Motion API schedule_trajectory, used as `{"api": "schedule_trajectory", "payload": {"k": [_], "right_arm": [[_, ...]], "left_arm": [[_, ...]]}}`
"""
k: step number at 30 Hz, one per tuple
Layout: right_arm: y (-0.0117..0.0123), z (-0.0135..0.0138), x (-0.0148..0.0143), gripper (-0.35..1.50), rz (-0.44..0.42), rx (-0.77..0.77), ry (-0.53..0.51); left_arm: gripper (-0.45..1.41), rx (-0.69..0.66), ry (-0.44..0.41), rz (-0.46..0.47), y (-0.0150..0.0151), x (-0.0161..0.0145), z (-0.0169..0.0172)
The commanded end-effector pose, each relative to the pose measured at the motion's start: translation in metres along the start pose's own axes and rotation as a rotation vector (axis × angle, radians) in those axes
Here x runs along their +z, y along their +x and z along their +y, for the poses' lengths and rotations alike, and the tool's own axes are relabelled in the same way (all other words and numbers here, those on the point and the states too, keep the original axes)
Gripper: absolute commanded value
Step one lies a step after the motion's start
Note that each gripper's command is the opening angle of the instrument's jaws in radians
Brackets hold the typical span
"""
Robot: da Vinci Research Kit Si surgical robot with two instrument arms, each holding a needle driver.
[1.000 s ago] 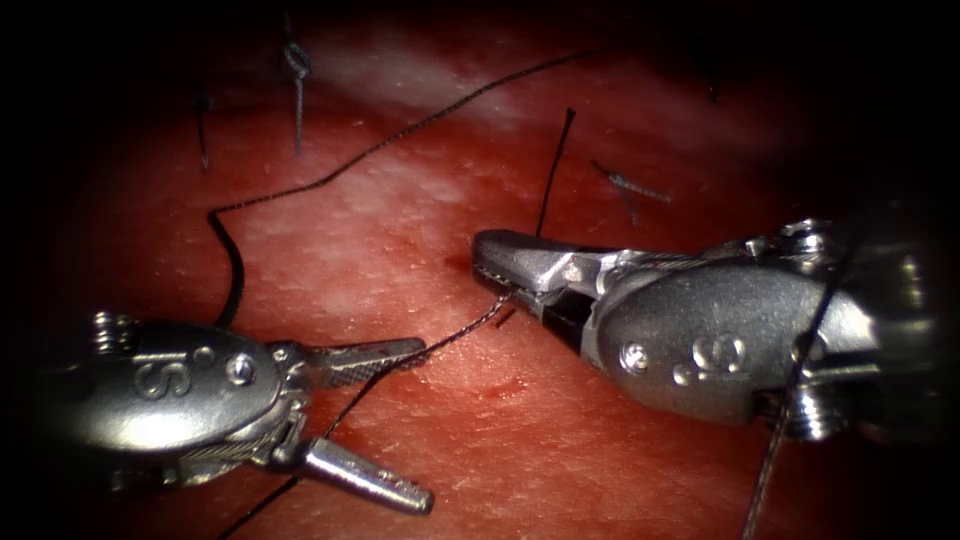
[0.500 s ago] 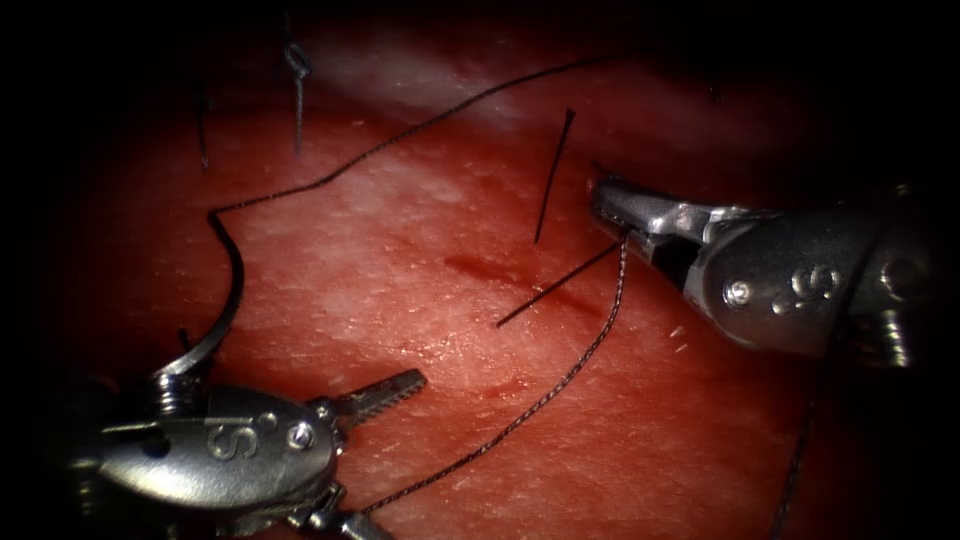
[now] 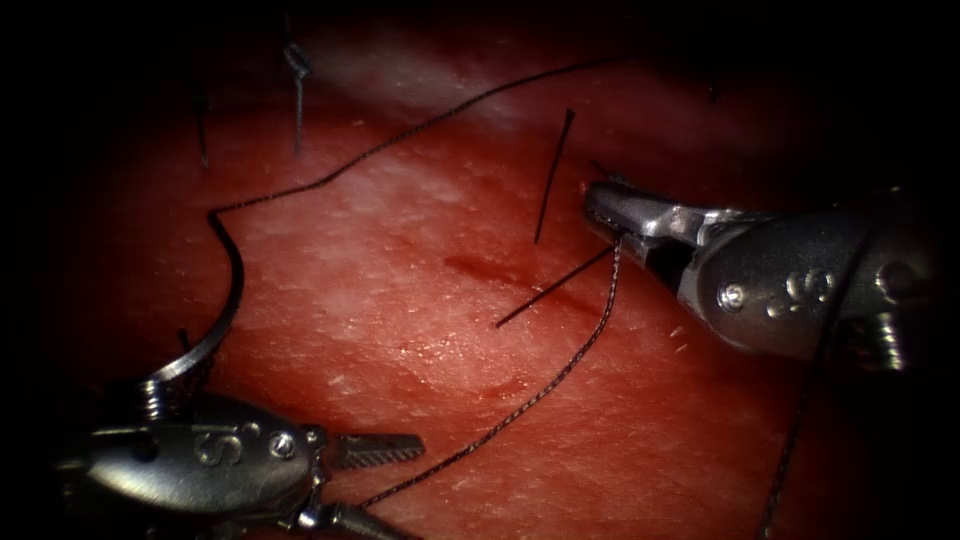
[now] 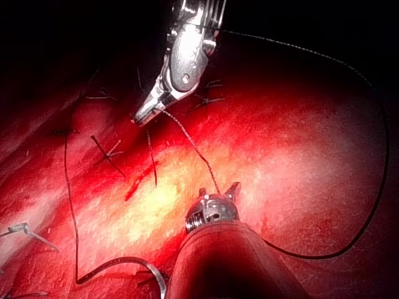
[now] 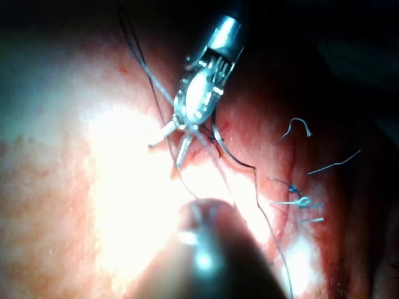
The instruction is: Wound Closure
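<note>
My right tool is to the right of the cut, its jaws shut on the thread. From there the strand slants down and left, passing between the open jaws of my left tool, which holds nothing. The curved needle lies free on the tissue left of the cut, just above the left tool's wrist, and neither tool holds it. Its thread runs up and right from its tail. In the left wrist view I see the right tool gripping thread, and the needle. The right wrist view shows the left tool spread open.
Two short dark thread ends stand and lie by the cut. Older knots with cut tails sit at the back left. Another strand hangs across the right tool's body. Red fluid wets the tissue around the cut.
The right tool drew back up and to the right from the cut with the thread in its jaws. The left tool sank lower, uncovering the needle.
</note>
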Motion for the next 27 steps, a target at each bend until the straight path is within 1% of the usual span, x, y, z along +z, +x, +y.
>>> {"api": "schedule_trajectory", "payload": {"k": [1, 2, 4, 7, 12, 15, 16, 17, 18, 19, 20, 21, 22, 23, 24, 25, 27], "right_arm": [[0.0002, -0.0002, 0.0006, -0.35, 0.001, -0.001, -0.001], [0.0002, -0.0002, 0.0006, -0.35, 0.001, -0.001, -0.001], [0.0002, -0.0002, 0.0006, -0.35, 0.001, -0.001, -0.001], [0.0002, -0.0002, 0.0006, -0.35, 0.002, 0.0, -0.003], [0.0002, -0.0002, 0.0006, -0.35, 0.002, 0.0, -0.003], [0.0002, 0.0003, 0.0004, -0.35, 0.005, -0.002, 0.001], [0.0001, 0.0005, 0.0003, -0.35, 0.005, 0.041, 0.001], [0.0001, 0.0007, 0.0003, -0.13, 0.002, 0.078, 0.003], [0.0001, 0.0009, 0.0002, 0.54, 0.003, 0.104, 0.004], [0.0002, 0.0012, 0.0002, 0.93, 0.002, 0.142, 0.005], [0.0002, 0.0015, 0.0001, 1.13, 0.009, 0.186, 0.005], [0.0002, 0.0017, 0.0, 1.35, 0.043, 0.272, 0.052], [0.0002, 0.0017, 0.0, 1.35, 0.043, 0.272, 0.052], [0.0003, 0.0017, -0.0002, 1.4, 0.045, 0.295, 0.077], [0.0004, 0.0017, -0.0004, 1.48, 0.029, 0.322, 0.12], [0.0004, 0.0017, -0.0005, 1.48, 0.033, 0.334, 0.139], [0.0005, 0.0013, -0.0009, 1.48, 0.074, 0.359, 0.197]], "left_arm": [[0.02, -0.003, 0.0, 0.0, 0.0, 0.0006, 0.0001], [-0.12, -0.004, 0.0, 0.0, 0.0, 0.0006, 0.0002], [-0.45, -0.012, 0.0, 0.0, 0.0001, 0.0004, 0.0004], [-0.45, 0.003, -0.005, -0.004, 0.0006, 0.0, 0.0002], [-0.45, 0.044, -0.007, -0.006, -0.0002, -0.0004, 0.0002], [-0.45, 0.065, 0.021, 0.006, 0.0006, -0.0013, -0.0005], [-0.45, 0.069, 0.036, 0.024, 0.0011, -0.0016, -0.0007], [-0.45, 0.081, 0.052, 0.052, 0.0016, -0.0021, -0.0009], [-0.45, 0.092, 0.074, 0.091, 0.0024, -0.0027, -0.0013], [-0.45, 0.106, 0.088, 0.116, 0.0029, -0.0032, -0.0016], [-0.45, 0.12, 0.101, 0.142, 0.0034, -0.0038, -0.0019], [-0.45, 0.158, 0.141, 0.16, 0.0038, -0.0048, -0.0023], [-0.45, 0.158, 0.141, 0.16, 0.0038, -0.0048, -0.0023], [-0.45, 0.175, 0.157, 0.155, 0.0038, -0.0051, -0.0024], [-0.45, 0.188, 0.179, 0.149, 0.0034, -0.0055, -0.0024], [-0.45, 0.201, 0.193, 0.145, 0.0032, -0.0055, -0.0024], [-0.45, 0.223, 0.198, 0.131, 0.003, -0.0056, -0.0026]]}}
